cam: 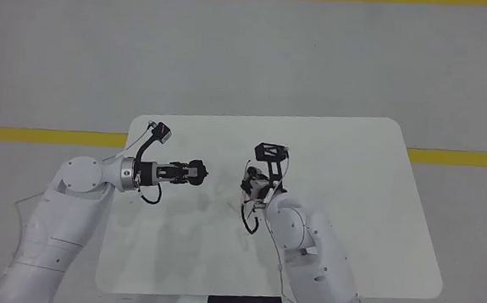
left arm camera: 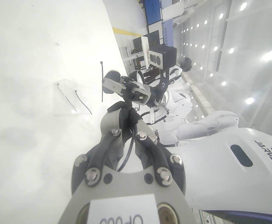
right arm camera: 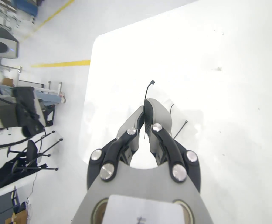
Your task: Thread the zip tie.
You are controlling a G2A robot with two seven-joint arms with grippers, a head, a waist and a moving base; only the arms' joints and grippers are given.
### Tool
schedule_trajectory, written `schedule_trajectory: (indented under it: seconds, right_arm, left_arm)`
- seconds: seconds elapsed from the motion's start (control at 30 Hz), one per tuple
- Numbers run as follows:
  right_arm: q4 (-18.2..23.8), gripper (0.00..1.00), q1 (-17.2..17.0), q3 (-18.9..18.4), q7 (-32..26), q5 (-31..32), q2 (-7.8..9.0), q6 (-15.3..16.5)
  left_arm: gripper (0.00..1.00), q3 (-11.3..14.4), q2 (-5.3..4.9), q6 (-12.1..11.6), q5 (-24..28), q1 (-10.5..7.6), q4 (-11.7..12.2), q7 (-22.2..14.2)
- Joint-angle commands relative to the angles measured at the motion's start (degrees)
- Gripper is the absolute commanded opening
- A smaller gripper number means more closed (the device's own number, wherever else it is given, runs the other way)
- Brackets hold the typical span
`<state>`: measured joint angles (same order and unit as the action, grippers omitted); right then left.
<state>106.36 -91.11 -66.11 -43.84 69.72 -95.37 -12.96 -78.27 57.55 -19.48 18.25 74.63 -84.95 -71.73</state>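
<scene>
Though clear, box (left arm camera: 85, 90) with zip ties (left arm camera: 83, 102)

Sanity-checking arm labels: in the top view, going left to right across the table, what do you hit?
Left edge of the table → left claw → right claw, shut on the zip tie → right edge of the table.

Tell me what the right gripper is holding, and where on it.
A zip tie, pinched along its strap in the right gripper, head end sticking out beyond it.
</scene>
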Motion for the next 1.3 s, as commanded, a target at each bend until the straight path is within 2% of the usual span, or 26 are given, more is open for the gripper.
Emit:
schedule_trajectory:
  seconds: [0.0,0.1,0.27,0.37,0.47,0.9,1.07,1.2,1.27]
  right_arm:
    - [1.3,0.0,-1.7,0.3,4.5,-0.8,0.1,-0.1]
    - [3.2,0.0,-4.6,0.7,10.5,-2.2,0.29,0.5]
    - [5.9,0.0,-10.8,0.7,25.3,-6.4,1.36,6.5]
    - [5.7,0.0,-12.9,0.7,32.6,-6.7,2.38,9.6]
    - [4.6,0.0,-14.0,1.6,39.9,-4.6,3.48,11.2]
    - [4.2,0.0,-13.9,2.0,41.9,-3.9,3.86,11.7]
    - [3.2,0.0,-13.2,3.8,49.4,-2.9,4.51,11.3]
    - [0.7,0.0,-11.1,6.6,55.6,-3.0,5.3,10.6]
    - [-1.1,0.0,-9.7,8.5,58.4,-3.1,5.72,9.2]
  left_arm:
    - [0.0,0.0,0.0,0.0,0.0,0.0,0.0,0.0]
    - [0.0,0.0,0.0,0.0,0.0,0.0,0.0,0.0]
    - [0.0,0.0,0.0,0.0,0.0,0.0,0.0,0.0]
    - [0.0,0.0,0.0,0.0,0.0,0.0,0.0,0.0]
    - [0.0,0.0,0.0,0.0,0.0,0.0,0.0,0.0]
    - [0.0,0.0,0.0,0.0,0.0,0.0,0.0,0.0]
    - [0.0,0.0,0.0,0.0,0.0,0.0,0.0,0.0]
    - [0.0,0.0,0.0,0.0,0.0,0.0,0.0,0.0]
    - [0.0,0.0,0.0,0.0,0.0,0.0,0.0,0.0]
